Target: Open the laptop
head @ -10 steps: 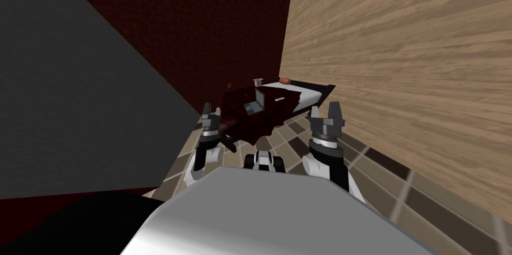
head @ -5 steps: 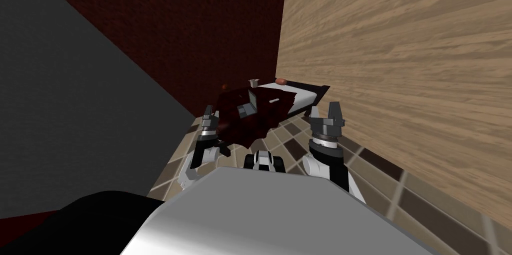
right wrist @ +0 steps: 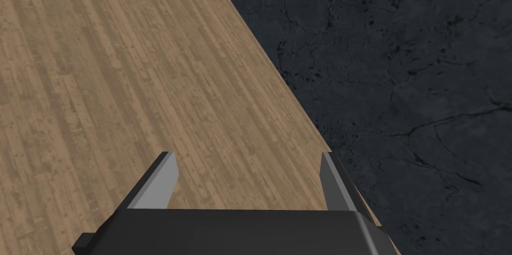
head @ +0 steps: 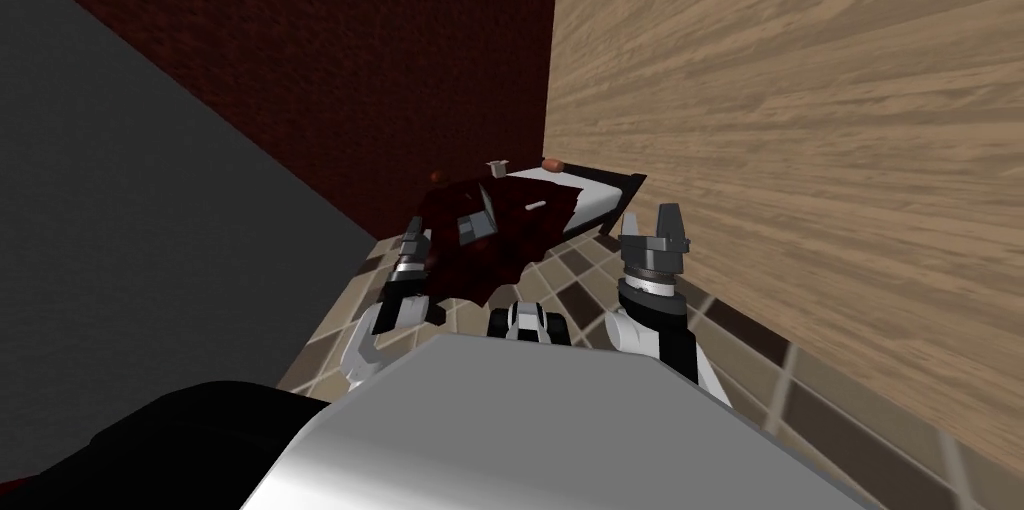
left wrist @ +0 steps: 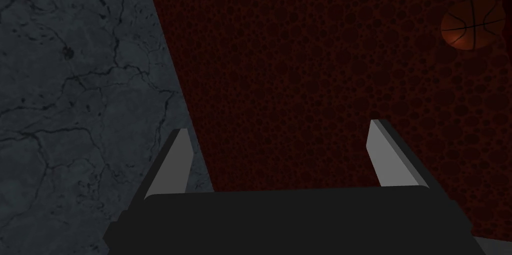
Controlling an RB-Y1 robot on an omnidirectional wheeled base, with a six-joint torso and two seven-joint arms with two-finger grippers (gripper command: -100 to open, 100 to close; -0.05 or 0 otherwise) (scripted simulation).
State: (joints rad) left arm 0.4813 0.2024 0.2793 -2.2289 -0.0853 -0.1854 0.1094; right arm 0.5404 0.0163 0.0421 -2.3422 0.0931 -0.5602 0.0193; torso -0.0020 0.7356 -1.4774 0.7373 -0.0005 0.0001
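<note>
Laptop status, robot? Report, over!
Left end effector open, empty. Right end effector open, empty. Laptop on dark red bed cover ahead, untouched. Basketball nearby.

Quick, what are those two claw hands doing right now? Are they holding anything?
Left gripper: open, holding nothing.
Right gripper: open, holding nothing.

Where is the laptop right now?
In the head view, the laptop sits on the dark red bed cover ahead, just beyond the left gripper and left of a small white item.
</note>
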